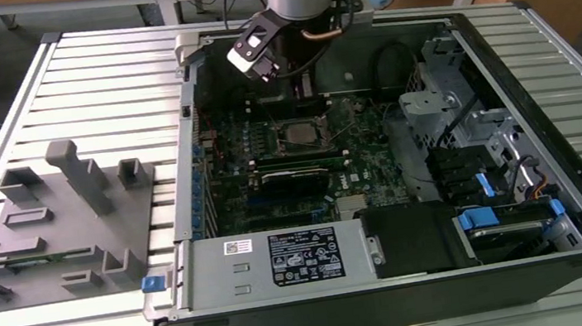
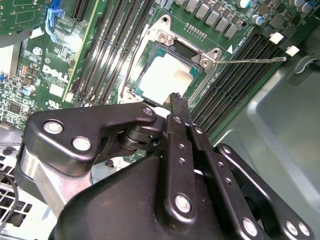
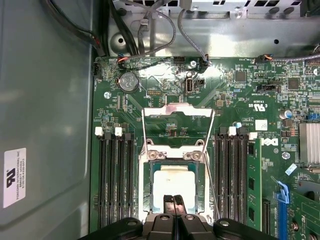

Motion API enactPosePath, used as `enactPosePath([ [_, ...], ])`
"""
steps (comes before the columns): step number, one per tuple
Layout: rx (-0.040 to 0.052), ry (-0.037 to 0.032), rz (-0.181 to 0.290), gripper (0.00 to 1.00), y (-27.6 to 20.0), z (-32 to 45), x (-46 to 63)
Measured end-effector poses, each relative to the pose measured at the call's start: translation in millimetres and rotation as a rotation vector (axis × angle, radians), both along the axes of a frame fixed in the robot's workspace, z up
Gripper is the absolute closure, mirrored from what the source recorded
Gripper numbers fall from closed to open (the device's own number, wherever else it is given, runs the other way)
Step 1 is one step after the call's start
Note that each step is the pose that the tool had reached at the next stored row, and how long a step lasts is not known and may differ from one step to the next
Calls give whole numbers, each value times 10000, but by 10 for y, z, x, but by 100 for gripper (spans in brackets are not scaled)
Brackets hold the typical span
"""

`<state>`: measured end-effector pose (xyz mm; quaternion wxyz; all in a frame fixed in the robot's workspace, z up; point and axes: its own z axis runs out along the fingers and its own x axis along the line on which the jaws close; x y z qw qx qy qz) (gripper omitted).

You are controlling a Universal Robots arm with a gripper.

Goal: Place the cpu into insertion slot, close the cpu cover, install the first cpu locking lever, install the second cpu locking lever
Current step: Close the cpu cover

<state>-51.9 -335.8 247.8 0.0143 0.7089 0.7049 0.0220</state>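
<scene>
Jaws closed, abv cpu (image 3: 174,181) in insertion slot (image 3: 149,188), cpu cover (image 3: 178,111) open

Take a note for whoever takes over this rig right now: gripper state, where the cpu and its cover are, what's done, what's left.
Gripper: shut, nothing seen in it, tips hovering over the insertion slot at the rim on the gripper's side.
Cpu: lying in the slot, pale top up, seen in both wrist views.
Cpu cover: looks raised, standing past the slot's end away from the gripper in the first wrist view; not certain.
Done: cpu placed.
Left: closing the cover and the two locking steps.
</scene>
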Motion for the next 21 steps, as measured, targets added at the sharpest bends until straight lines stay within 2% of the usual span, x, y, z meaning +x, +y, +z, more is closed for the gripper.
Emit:
enactPosePath([
  [13,-1,1,0,89,0,82,0],
  [21,1,0,0,89,0,103,1],
])
